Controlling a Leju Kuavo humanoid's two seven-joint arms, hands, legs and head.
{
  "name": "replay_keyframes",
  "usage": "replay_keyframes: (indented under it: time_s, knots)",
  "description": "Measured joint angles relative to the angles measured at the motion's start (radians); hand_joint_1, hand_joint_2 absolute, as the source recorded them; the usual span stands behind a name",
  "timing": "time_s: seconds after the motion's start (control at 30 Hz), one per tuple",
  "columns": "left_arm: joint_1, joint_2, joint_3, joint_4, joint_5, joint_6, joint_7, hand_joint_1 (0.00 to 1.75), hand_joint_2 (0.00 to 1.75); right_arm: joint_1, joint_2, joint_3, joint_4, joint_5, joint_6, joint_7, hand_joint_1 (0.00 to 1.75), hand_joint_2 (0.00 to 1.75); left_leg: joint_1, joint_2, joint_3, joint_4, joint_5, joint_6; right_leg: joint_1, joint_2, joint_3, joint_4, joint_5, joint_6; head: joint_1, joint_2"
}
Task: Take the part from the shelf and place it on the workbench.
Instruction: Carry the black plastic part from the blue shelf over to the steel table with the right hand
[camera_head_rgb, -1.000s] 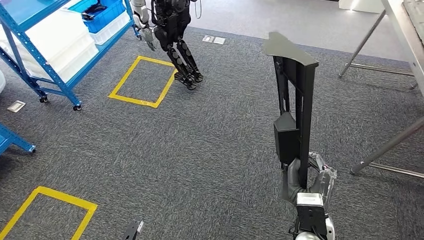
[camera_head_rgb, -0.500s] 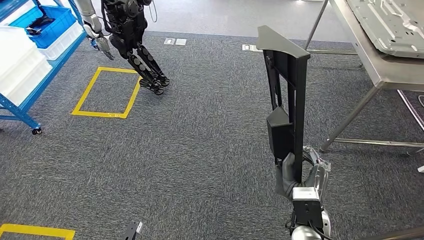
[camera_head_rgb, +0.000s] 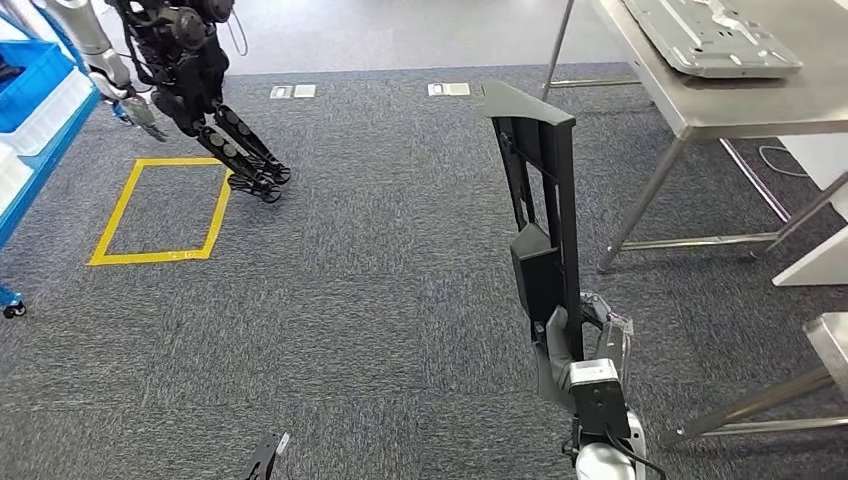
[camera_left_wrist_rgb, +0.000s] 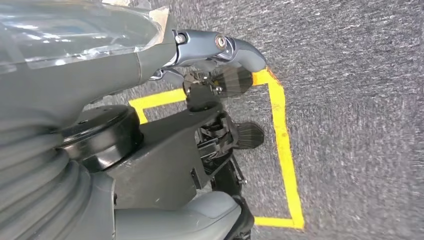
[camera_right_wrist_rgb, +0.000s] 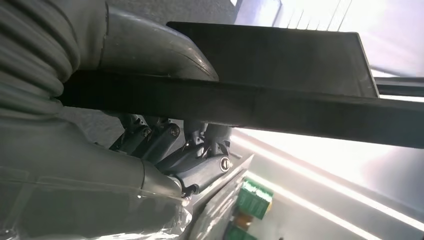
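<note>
- From the head camera I see my right hand (camera_head_rgb: 580, 345) at about 5 o'clock in the picture, low and close to the body.
- Its fingers are wrapped around the lower end of the part (camera_head_rgb: 545, 215), a long black frame with a flat slanted plate on top.
- The part stands almost upright from the hand and leans a little toward 11 o'clock; it is in the air over the carpet (camera_head_rgb: 380, 290), not resting on any surface.
- In the right wrist camera the thumb (camera_right_wrist_rgb: 150, 47) lies on one side of the black bar and the dark fingers (camera_right_wrist_rgb: 165, 137) press it from the other side.
- The workbench (camera_head_rgb: 720, 95) is at 1 o'clock, a grey metal table on thin legs, well apart from the part.
- A grey sheet-metal panel (camera_head_rgb: 710, 35) lies on its top.
- My left hand (camera_left_wrist_rgb: 210, 85) appears in the left wrist camera, hanging over the carpet; the fingers are open and stretched out. I see nothing in them.
- At 10 o'clock a second humanoid robot (camera_head_rgb: 190, 70) stands beside a yellow tape square (camera_head_rgb: 160, 210) on the floor.
- A blue shelf (camera_head_rgb: 40, 130) with a blue bin (camera_head_rgb: 35, 80) is at the 9 o'clock edge, just beside that robot.
</note>
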Motion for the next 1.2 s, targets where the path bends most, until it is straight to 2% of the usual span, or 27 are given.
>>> replay_keyframes:
  time_s: [0.03,0.07,0.1,0.13,0.2,0.23,0.27,0.3,0.33,0.4,0.43,0.47,0.53,0.57,0.63,0.7,0.73,0.77,0.8,0.83,0.9,0.93,0.97,1.0,1.07,1.13,1.2]
  knots:
    - [-0.002,0.000,0.000,0.000,0.000,0.000,0.000,0.00,1.75,-0.001,0.000,0.000,0.005,0.000,0.001,0.000,1.75,1.75,0.002,0.009,0.001,-0.001,-0.001,-0.005,0.000,0.013,-0.002,-0.001,0.003,-0.007,-0.001,0.000]
    - [-0.004,0.000,0.000,0.000,-0.001,0.000,0.001,0.00,1.75,-0.001,0.000,0.000,0.008,0.000,0.002,-0.001,1.75,1.75,0.006,0.006,0.001,0.004,-0.008,-0.011,-0.002,0.025,-0.003,-0.003,0.006,-0.013,-0.002,0.000]
    - [-0.005,-0.001,0.000,0.000,-0.001,0.000,0.001,0.00,1.75,-0.002,0.001,-0.001,0.011,0.000,0.002,-0.001,1.75,1.75,0.009,-0.010,-0.004,0.023,-0.024,-0.017,-0.004,0.037,-0.002,-0.005,0.008,-0.020,-0.004,0.000]
    - [-0.006,-0.001,0.000,0.000,-0.001,0.000,0.001,0.00,1.75,-0.004,0.002,0.000,0.014,0.000,0.003,-0.001,1.75,1.75,0.012,-0.034,-0.020,0.063,-0.051,-0.021,-0.007,0.048,-0.001,-0.007,0.011,-0.027,-0.007,0.000]
    - [-0.004,-0.001,-0.001,0.000,-0.001,0.001,0.002,0.00,1.75,-0.006,0.005,0.000,0.019,0.001,0.004,-0.003,1.75,1.75,0.015,-0.082,-0.084,0.201,-0.122,-0.025,-0.007,0.071,-0.001,-0.007,0.012,-0.034,-0.014,0.000]
    - [-0.003,0.000,-0.001,0.000,-0.001,0.001,0.002,0.00,1.75,-0.006,0.005,0.000,0.022,0.002,0.005,-0.004,1.75,1.75,0.015,-0.091,-0.117,0.266,-0.146,-0.025,-0.006,0.083,-0.001,-0.007,0.012,-0.035,-0.015,0.000]
    - [-0.002,0.000,-0.001,0.000,-0.001,0.002,0.003,0.00,1.75,-0.005,0.005,0.000,0.025,0.004,0.005,-0.005,1.75,1.75,0.015,-0.095,-0.139,0.302,-0.150,-0.025,-0.004,0.097,-0.001,-0.007,0.012,-0.035,-0.015,0.000]
    - [-0.001,0.000,-0.001,0.000,-0.001,0.002,0.004,0.00,1.75,-0.005,0.005,0.000,0.026,0.008,0.004,-0.005,1.75,1.75,0.015,-0.097,-0.141,0.296,-0.132,-0.023,-0.003,0.110,0.000,-0.006,0.012,-0.035,-0.015,0.000]
    - [-0.001,0.000,-0.001,0.000,-0.001,0.003,0.004,0.00,1.75,-0.004,0.004,0.000,0.027,0.015,0.003,-0.005,1.75,1.75,0.015,-0.101,-0.124,0.250,-0.097,-0.020,-0.003,0.123,0.002,-0.005,0.012,-0.035,-0.015,0.000]
    - [-0.001,0.002,-0.001,0.000,-0.001,0.001,0.005,0.00,1.75,-0.005,0.004,0.000,0.026,0.036,-0.006,-0.003,1.75,1.75,0.018,-0.132,-0.061,0.109,-0.022,-0.015,0.000,0.147,0.003,-0.002,0.011,-0.033,-0.015,0.000]
    - [-0.001,0.003,-0.001,0.000,-0.001,0.000,0.006,0.00,1.75,-0.006,0.003,0.000,0.024,0.053,-0.016,0.001,1.75,1.75,0.019,-0.148,-0.038,0.057,-0.001,-0.013,0.001,0.158,0.001,-0.001,0.011,-0.031,-0.014,0.000]
    - [-0.001,0.005,-0.001,0.000,-0.001,-0.002,0.008,0.00,1.75,-0.008,0.000,0.000,0.019,0.075,-0.029,0.006,1.75,1.75,0.018,-0.158,-0.026,0.029,0.006,-0.011,0.002,0.167,-0.002,0.000,0.012,-0.027,-0.014,0.000]
    - [-0.002,0.005,-0.001,0.000,-0.001,-0.006,0.012,0.00,1.75,-0.011,-0.012,-0.005,0.004,0.133,-0.064,0.023,1.75,1.75,0.014,-0.149,-0.025,0.020,0.007,-0.002,0.000,0.183,-0.013,-0.002,0.017,-0.016,-0.013,0.000]
    - [-0.003,0.005,-0.001,0.000,-0.001,-0.006,0.013,0.00,1.75,-0.014,-0.022,-0.009,-0.005,0.169,-0.081,0.033,1.75,1.75,0.013,-0.139,-0.025,0.017,0.011,0.005,-0.001,0.178,-0.019,0.002,0.015,-0.012,-0.014,0.000]
    - [-0.003,0.005,0.000,0.000,-0.002,-0.003,0.011,0.00,1.75,-0.029,-0.045,-0.022,-0.026,0.230,-0.109,0.053,1.75,1.75,0.013,-0.118,-0.025,0.010,0.018,0.021,0.000,0.135,-0.049,0.054,-0.013,-0.010,-0.011,0.000]
    - [0.000,0.005,0.000,0.000,-0.003,-0.001,0.008,0.00,1.75,-0.054,-0.068,-0.037,-0.044,0.271,-0.121,0.069,1.75,1.75,0.010,-0.094,-0.026,0.008,0.019,0.028,0.002,0.090,-0.108,0.182,-0.071,-0.016,-0.007,0.000]
    - [0.002,0.005,0.000,0.000,-0.004,-0.002,0.008,0.00,1.75,-0.069,-0.080,-0.045,-0.051,0.290,-0.123,0.076,1.75,1.75,0.008,-0.080,-0.027,0.008,0.018,0.030,0.001,0.084,-0.141,0.252,-0.096,-0.015,-0.005,0.000]
    - [0.003,0.005,0.000,0.000,-0.006,-0.003,0.009,0.00,1.75,-0.083,-0.091,-0.053,-0.055,0.306,-0.124,0.082,1.75,1.75,0.008,-0.067,-0.027,0.008,0.018,0.030,0.000,0.081,-0.160,0.295,-0.108,-0.012,-0.004,0.000]
    - [0.002,0.005,0.000,0.000,-0.008,-0.006,0.012,0.00,1.75,-0.099,-0.101,-0.060,-0.057,0.323,-0.124,0.089,1.75,1.75,0.008,-0.055,-0.028,0.009,0.018,0.030,0.000,0.078,-0.161,0.301,-0.106,-0.005,-0.003,0.000]
    - [0.000,0.005,0.000,0.000,-0.009,-0.009,0.014,0.00,1.75,-0.115,-0.110,-0.066,-0.057,0.338,-0.124,0.094,1.75,1.75,0.007,-0.043,-0.027,0.009,0.017,0.030,-0.001,0.073,-0.141,0.267,-0.090,0.004,-0.002,0.000]
    - [-0.005,0.005,0.000,0.000,-0.010,-0.011,0.020,0.00,1.75,-0.146,-0.126,-0.074,-0.057,0.368,-0.128,0.105,1.75,1.75,0.005,-0.023,-0.025,0.010,0.015,0.026,-0.001,0.040,-0.059,0.119,-0.039,0.017,0.001,0.000]
    - [-0.006,0.005,0.000,0.000,-0.010,-0.011,0.020,0.00,1.75,-0.160,-0.131,-0.075,-0.055,0.383,-0.131,0.111,1.75,1.75,0.002,-0.015,-0.025,0.012,0.012,0.022,0.000,0.024,-0.025,0.057,-0.019,0.018,0.003,0.000]
    - [-0.007,0.005,0.000,0.000,-0.010,-0.011,0.020,0.00,1.75,-0.177,-0.136,-0.076,-0.053,0.401,-0.135,0.118,1.75,1.75,-0.002,-0.006,-0.025,0.014,0.010,0.018,0.002,0.013,-0.004,0.018,-0.006,0.015,0.003,0.000]
    - [-0.007,0.005,0.000,0.000,-0.010,-0.009,0.019,0.00,1.75,-0.196,-0.142,-0.076,-0.049,0.424,-0.139,0.127,1.75,1.75,-0.005,0.002,-0.025,0.016,0.009,0.015,0.003,0.013,0.000,0.006,-0.002,0.009,0.002,0.000]
    - [-0.009,0.003,0.000,0.000,-0.010,-0.005,0.016,0.00,1.75,-0.238,-0.157,-0.076,-0.033,0.478,-0.149,0.151,1.75,1.75,-0.004,0.017,-0.025,0.018,0.005,0.008,0.001,0.037,-0.005,0.005,0.004,-0.002,-0.002,0.000]
    - [-0.012,0.000,-0.001,0.000,-0.011,-0.003,0.014,0.00,1.75,-0.283,-0.175,-0.076,-0.012,0.534,-0.158,0.179,1.75,1.75,0.003,-0.016,-0.038,0.057,-0.023,-0.001,-0.005,0.057,-0.005,0.003,0.009,-0.014,-0.004,0.000]
    - [-0.012,-0.001,-0.001,0.000,-0.011,-0.002,0.014,0.00,1.75,-0.325,-0.187,-0.071,0.016,0.589,-0.165,0.208,1.75,1.75,0.009,-0.072,-0.091,0.173,-0.084,-0.009,-0.007,0.076,-0.005,0.002,0.011,-0.024,-0.009,0.000]
